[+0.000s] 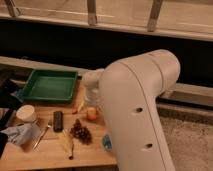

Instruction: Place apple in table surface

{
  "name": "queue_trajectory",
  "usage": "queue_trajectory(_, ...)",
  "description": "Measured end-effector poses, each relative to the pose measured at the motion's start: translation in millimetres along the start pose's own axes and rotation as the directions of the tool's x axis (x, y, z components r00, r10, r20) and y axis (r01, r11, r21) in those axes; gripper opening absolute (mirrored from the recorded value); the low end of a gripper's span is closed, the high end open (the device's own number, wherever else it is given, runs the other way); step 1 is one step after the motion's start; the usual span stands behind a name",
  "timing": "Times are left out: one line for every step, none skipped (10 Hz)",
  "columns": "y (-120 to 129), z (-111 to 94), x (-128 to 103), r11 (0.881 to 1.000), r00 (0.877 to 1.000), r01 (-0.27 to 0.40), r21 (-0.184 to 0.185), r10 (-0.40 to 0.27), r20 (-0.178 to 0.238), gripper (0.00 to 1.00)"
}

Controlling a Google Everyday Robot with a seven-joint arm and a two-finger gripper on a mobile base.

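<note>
The apple (91,114), small and yellow-orange, sits on the light wooden table surface (47,152) near its middle, just right of the carrot (80,107). My gripper (92,102) hangs directly over the apple at the end of the white wrist, and its open fingers are spread above the fruit. My big white arm (135,110) covers the right part of the table.
A green tray (50,86) lies at the back left. A dark grape bunch (81,133), a black block (58,121), a white cup (26,113), a bluish cloth (17,134), a utensil (42,136) and a blue object (106,144) lie around the apple.
</note>
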Motion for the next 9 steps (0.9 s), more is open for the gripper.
queue_trajectory(1, 2, -3, 1.000, 1.000, -0.012, -0.005, 0.012, 0.005, 0.67)
queue_trajectory(1, 4, -4, 1.000, 1.000, -0.018, -0.007, 0.018, 0.006, 0.59)
queue_trajectory(2, 5, -6, 1.000, 1.000, -0.024, -0.014, 0.024, 0.007, 0.47)
queue_trajectory(2, 6, -7, 0.999, 1.000, -0.028, -0.017, 0.028, 0.007, 0.37)
queue_trajectory(2, 7, -9, 0.999, 0.999, -0.033, -0.017, 0.033, 0.005, 0.26)
queue_trajectory(1, 6, -11, 0.999, 0.999, -0.034, -0.016, 0.034, 0.007, 0.17)
queue_trajectory(1, 4, -11, 0.999, 0.999, -0.032, -0.016, 0.032, 0.011, 0.07)
queue_trajectory(1, -3, -10, 0.999, 0.999, -0.028, -0.016, 0.028, 0.018, 0.01)
queue_trajectory(1, -12, -8, 1.000, 0.999, -0.022, -0.018, 0.022, 0.028, 0.00)
